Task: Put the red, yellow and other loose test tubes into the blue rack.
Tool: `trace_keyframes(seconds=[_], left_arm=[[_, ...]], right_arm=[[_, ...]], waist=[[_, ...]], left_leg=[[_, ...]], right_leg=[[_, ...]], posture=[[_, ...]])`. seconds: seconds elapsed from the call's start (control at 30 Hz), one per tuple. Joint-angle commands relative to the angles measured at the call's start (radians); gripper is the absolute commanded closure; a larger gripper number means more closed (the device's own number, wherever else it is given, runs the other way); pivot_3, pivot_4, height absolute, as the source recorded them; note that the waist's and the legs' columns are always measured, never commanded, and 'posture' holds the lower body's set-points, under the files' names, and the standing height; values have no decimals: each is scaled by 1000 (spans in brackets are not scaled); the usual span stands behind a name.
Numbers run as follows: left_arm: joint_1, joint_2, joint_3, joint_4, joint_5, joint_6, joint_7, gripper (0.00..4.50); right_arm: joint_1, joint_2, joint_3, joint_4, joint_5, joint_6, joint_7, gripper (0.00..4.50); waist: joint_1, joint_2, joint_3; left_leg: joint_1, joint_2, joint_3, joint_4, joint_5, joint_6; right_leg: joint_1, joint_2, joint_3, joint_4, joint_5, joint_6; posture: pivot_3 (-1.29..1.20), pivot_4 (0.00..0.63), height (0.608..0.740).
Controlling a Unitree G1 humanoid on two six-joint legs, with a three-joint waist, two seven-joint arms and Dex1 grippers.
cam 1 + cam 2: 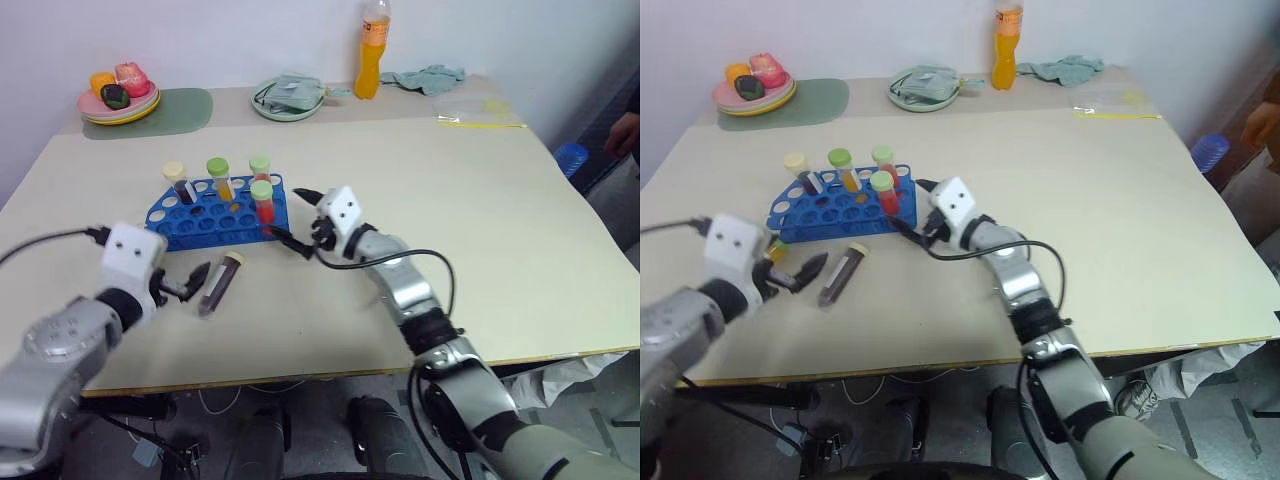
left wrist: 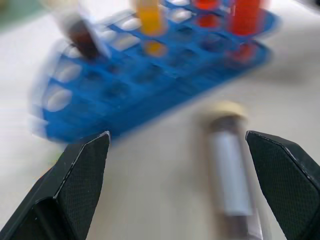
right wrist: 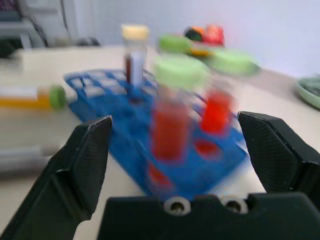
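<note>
From the head camera, the blue rack [image 1: 215, 212] stands on the bench [image 1: 450, 240] toward its left half, with four capped test tubes upright in it: a dark one with a cream cap [image 1: 177, 180], a yellow one with a green cap [image 1: 220, 178], and two red ones with green caps [image 1: 262, 198]; the lower parts of all four are hidden inside the rack's holes. One loose dark tube [image 1: 219, 283] lies flat on the bench just in front of the rack, cream cap toward the rack. The left gripper [image 1: 190, 282] hangs just beside this tube, fingers spread and empty. The right gripper [image 1: 295, 215] sits at the rack's right end, released, fingers apart with nothing between them, close to the nearest red tube. The right half of the bench is open; plates, a bottle and cloths stand well apart along the far edge. The near bench edge runs just under both forearms. In the left wrist view, the two fingers [image 2: 80, 170] stand wide, the loose tube [image 2: 230, 180] lying between them nearer one side, its near end cut off; the rack behind is smeared. In the right wrist view, the open fingers [image 3: 82, 160] frame the rack's end and the red tubes [image 3: 170, 127]; a yellow tube [image 3: 35, 96] seemingly lies flat to the left of the rack, though blur makes this uncertain.
</note>
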Motion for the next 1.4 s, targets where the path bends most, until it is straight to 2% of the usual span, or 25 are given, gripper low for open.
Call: trace_keyframes(seconds=[0.03,0.13,0.2,0.3,0.4,0.6,0.73,0.9,0.93,1.0,1.07,1.13,1.17,1.3,1.4], left_arm=[[-78,122,88,41,-120,232,-86,0],[-115,299,90,164,-149,350,-184,0],[-125,445,48,294,-136,339,-271,0],[-124,610,-66,518,-79,203,-418,0],[-196,679,-269,735,36,21,-539,0],[-548,583,-642,1069,290,-173,-766,0],[-716,500,-788,1253,441,-267,-881,0],[-834,391,-876,1431,579,-355,-956,0],[-844,376,-881,1453,596,-365,-967,549],[-858,352,-885,1484,629,-375,-980,1287],[-865,341,-882,1496,652,-380,-996,2395],[-859,349,-876,1487,664,-382,-1021,3412],[-846,365,-868,1471,666,-385,-1038,3748],[-759,480,-804,1394,650,-444,-1097,3781],[-686,566,-691,1415,610,-495,-1060,3781]], right_arm=[[22,-78,19,-186,43,80,106,66],[45,-139,19,-268,73,139,157,66],[61,-173,30,-309,86,164,196,66],[78,-202,53,-347,96,183,237,66],[86,-205,70,-360,96,188,247,66],[108,-227,99,-399,95,202,270,66],[137,-263,104,-448,110,223,299,66],[178,-292,104,-506,127,241,309,66],[181,-291,104,-510,127,245,304,0],[185,-288,106,-518,126,251,294,0],[188,-285,109,-524,125,255,288,0],[192,-283,112,-531,126,258,282,0],[193,-282,114,-534,126,259,280,0],[192,-282,113,-537,127,260,276,0],[194,-286,107,-537,131,259,275,0]], waist=[[-11,0,0],[-25,0,0],[-25,0,1],[-21,1,2],[-18,1,2],[1,-2,3],[7,-3,3],[5,-4,3],[3,-4,3],[1,-4,3],[0,-4,3],[0,-4,3],[1,-4,3],[-5,-4,3],[-10,-4,3]], left_leg=[[0,0,0,0,0,0],[1,2,0,-2,0,0],[1,2,0,-3,0,0],[1,2,0,-3,0,0],[1,2,1,-3,0,0],[-1,2,2,-2,0,0],[-1,2,2,-1,0,0],[-2,2,2,0,0,0],[-2,2,1,0,0,0],[-2,2,1,0,0,0],[-2,2,1,0,0,0],[-2,2,1,0,0,0],[-2,2,1,0,0,0],[-2,2,1,0,0,0],[-2,2,1,-1,0,0]], right_leg=[[0,1,0,0,0,0],[0,3,0,0,-1,-1],[-1,3,0,1,-2,-2],[-1,3,0,1,-2,-3],[-1,3,0,1,-2,-3],[-1,3,-1,0,-2,-3],[-1,3,0,0,-2,-2],[-1,3,-1,1,-3,-1],[-1,3,-1,1,-3,-1],[-2,3,-1,1,-3,-1],[-2,3,0,2,-3,-1],[-2,3,0,2,-3,-1],[-2,3,0,2,-3,-1],[-2,2,0,2,-3,-1],[-3,2,0,2,-3,-1]], posture=[[0,150,740],[0,150,740],[0,150,740],[0,150,740],[0,150,740],[0,150,740],[0,150,740],[0,150,740],[0,150,740],[0,150,740],[0,150,740],[0,150,740],[0,150,740],[0,150,740],[0,150,740]])
